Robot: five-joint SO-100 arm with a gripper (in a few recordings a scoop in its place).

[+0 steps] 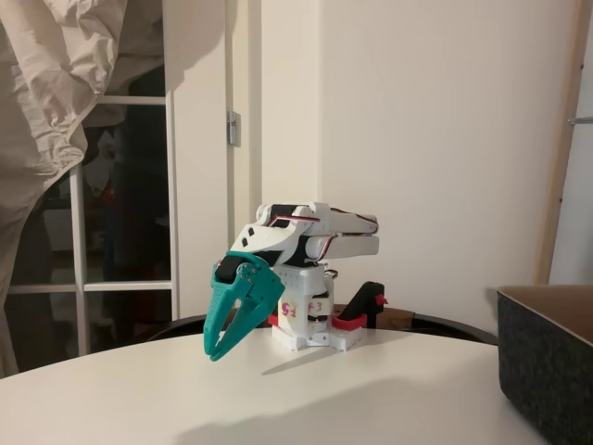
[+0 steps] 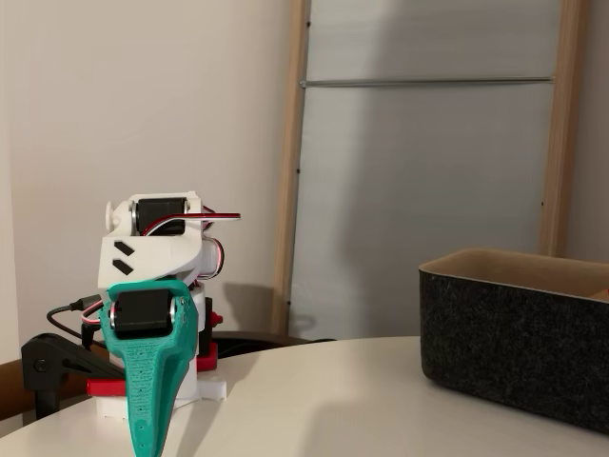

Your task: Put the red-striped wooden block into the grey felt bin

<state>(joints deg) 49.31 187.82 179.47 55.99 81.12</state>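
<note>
Table [image 1: 389,399]: one white round top. It carries the arm's base and the bin, and you have bare surface in front of the gripper in both fixed views.
Grey felt bin [image 2: 514,347]: one, dark charcoal walls with a tan lining, standing upright at the right edge of both fixed views, well apart from the arm. Something orange shows just over its near rim at the right; you cannot tell what it is.
Arm [image 1: 310,236]: one, white, folded low over its base, as if at rest.
Gripper [image 1: 225,336]: one, teal, pointing mostly forward with its tips well above the table. The jaws stand nearly together with only a thin gap, and nothing is between them.
Red-striped wooden block: I count none on the tabletop that these two views cover, so where it lies cannot be told.
Step in hand: judged as the end, with the arm folded and nothing in the jaws.
Next move: you stay folded at rest.
</note>
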